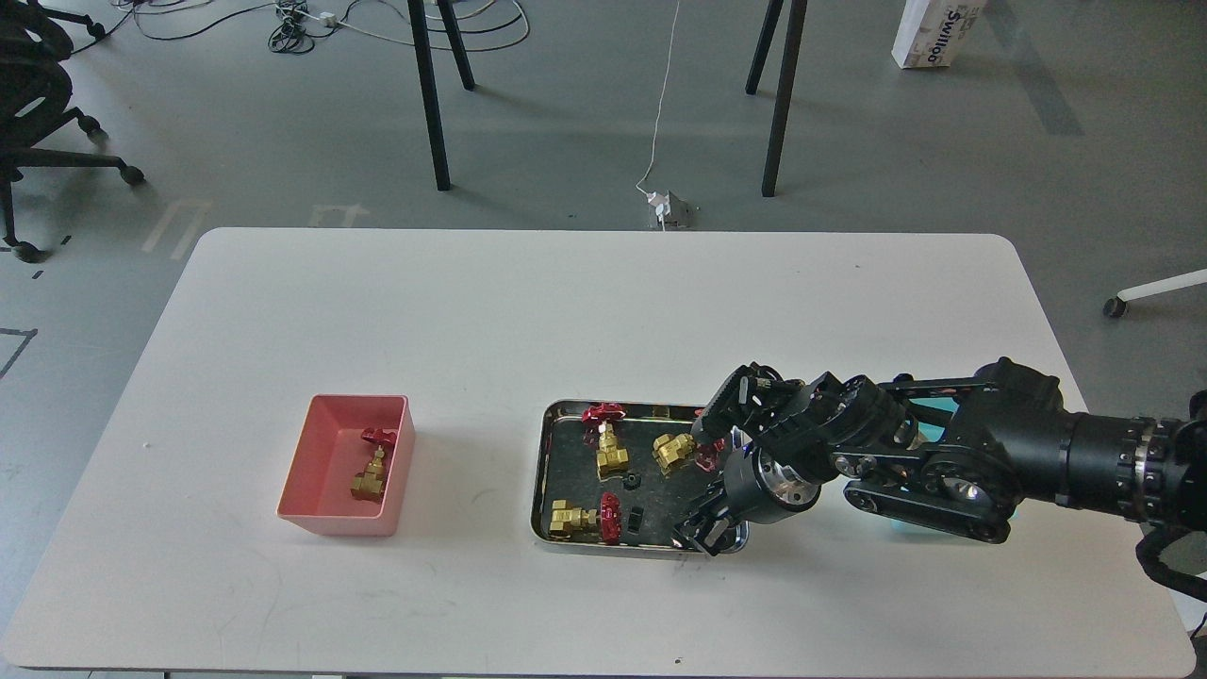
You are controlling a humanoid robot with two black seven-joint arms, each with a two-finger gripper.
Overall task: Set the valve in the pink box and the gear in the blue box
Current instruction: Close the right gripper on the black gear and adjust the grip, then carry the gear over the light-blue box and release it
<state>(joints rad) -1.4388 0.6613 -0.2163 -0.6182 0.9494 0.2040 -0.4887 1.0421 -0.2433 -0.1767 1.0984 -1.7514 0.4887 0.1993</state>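
While one valve (370, 471) lies in the pink box (321, 517), three valves and gears wait in the tray (539, 471); my right gripper's (705, 528) state I cannot tell.

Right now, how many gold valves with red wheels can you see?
4: one valve in the pink box, three in the steel tray at and. The arm may hide more.

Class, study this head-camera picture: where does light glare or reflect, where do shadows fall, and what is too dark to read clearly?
Head view: the shiny steel tray mirrors its surroundings along its rim and dark floor; the salmon-pink plastic bin throws a soft shadow to its right on the white table; the right arm's black pincer is dark against the tray, its fingers hard to separate; the image is sharp overall.
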